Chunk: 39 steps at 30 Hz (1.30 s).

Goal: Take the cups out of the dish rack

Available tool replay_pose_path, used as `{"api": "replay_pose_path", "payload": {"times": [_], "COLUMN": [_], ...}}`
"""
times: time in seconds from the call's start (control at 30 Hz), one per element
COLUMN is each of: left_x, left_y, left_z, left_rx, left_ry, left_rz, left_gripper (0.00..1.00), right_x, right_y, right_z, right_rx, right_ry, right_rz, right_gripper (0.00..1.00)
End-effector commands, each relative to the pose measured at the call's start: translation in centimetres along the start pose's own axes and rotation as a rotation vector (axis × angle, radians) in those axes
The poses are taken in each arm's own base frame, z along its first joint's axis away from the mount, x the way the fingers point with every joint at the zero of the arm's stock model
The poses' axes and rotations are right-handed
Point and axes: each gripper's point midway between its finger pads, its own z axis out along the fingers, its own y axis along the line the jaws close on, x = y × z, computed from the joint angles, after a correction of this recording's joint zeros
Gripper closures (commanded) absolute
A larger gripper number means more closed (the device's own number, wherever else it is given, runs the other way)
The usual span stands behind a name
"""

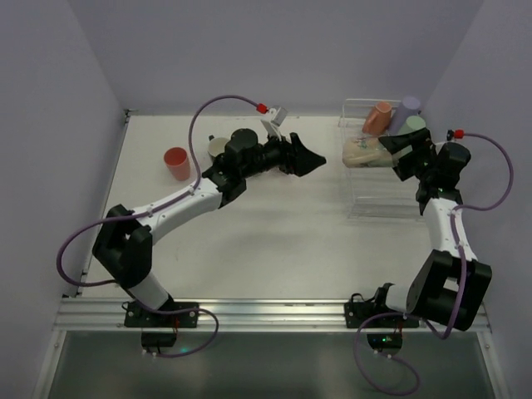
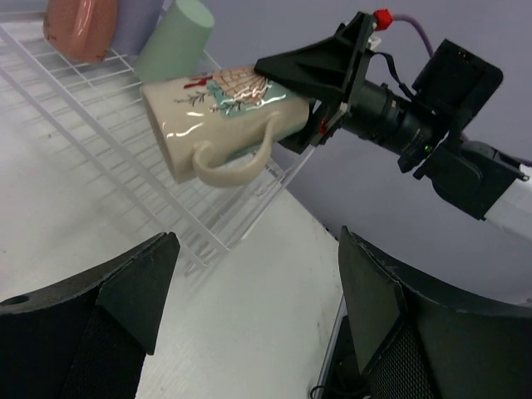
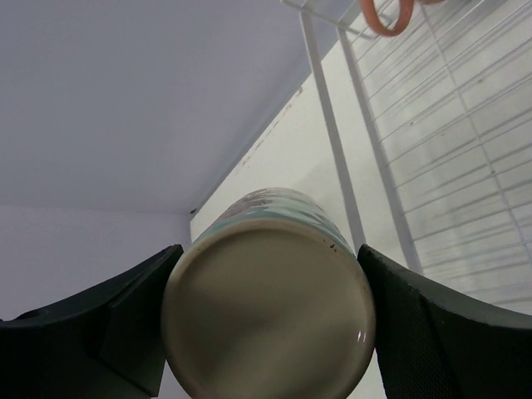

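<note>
My right gripper [image 1: 392, 154] is shut on a cream mug [image 1: 364, 152] with a painted pattern. It holds the mug on its side by the base end, above the left edge of the white wire dish rack [image 1: 382, 195]. In the right wrist view the mug's base [image 3: 268, 320] fills the gap between both fingers [image 3: 125, 328]. My left gripper [image 1: 318, 160] is open and empty, just left of the mug, mouth toward it. In the left wrist view the mug [image 2: 220, 116] hangs handle down ahead of the open left gripper [image 2: 256, 249]. Salmon [image 1: 377, 117], lavender [image 1: 407, 110] and light green [image 1: 414, 125] cups lie at the rack's far end.
A red cup [image 1: 176, 162] stands on the table at the left. A pale cup [image 1: 218, 147] stands half hidden behind the left arm. The wire rack stands at the back right, close to the side wall.
</note>
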Motion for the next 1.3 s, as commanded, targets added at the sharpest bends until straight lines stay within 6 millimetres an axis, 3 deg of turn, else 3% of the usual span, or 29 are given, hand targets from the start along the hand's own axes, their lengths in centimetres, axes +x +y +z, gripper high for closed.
{"api": "replay_pose_path", "payload": {"times": [0.0, 0.17, 0.53, 0.8, 0.93, 1.27], "left_x": [-2.9, -2.8, -1.6, -2.2, -1.8, -1.3], "left_y": [-2.1, 0.2, 1.1, -0.7, -1.0, -1.3], "left_z": [1.5, 3.3, 5.6, 6.1, 6.0, 6.1], "left_rx": [0.081, 0.067, 0.150, 0.279, 0.292, 0.315], "left_ry": [-0.058, -0.047, -0.015, -0.041, -0.030, -0.017], "left_rz": [0.029, -0.025, -0.181, -0.228, -0.251, -0.273], "left_gripper": [0.16, 0.13, 0.09, 0.16, 0.20, 0.30], "right_x": [-0.3, 1.1, 2.6, 3.3, 3.7, 4.7], "right_y": [7.1, 7.9, 9.0, 8.7, 8.2, 9.1], "right_z": [-2.4, -3.3, -4.8, -5.0, -4.8, -5.1], "right_rx": [-0.281, -0.355, -0.433, -0.440, -0.441, -0.490], "right_ry": [0.003, 0.057, 0.114, 0.138, 0.157, 0.208], "right_rz": [-0.027, -0.004, 0.009, 0.009, 0.021, 0.005], "right_gripper": [0.87, 0.86, 0.86, 0.85, 0.85, 0.85]}}
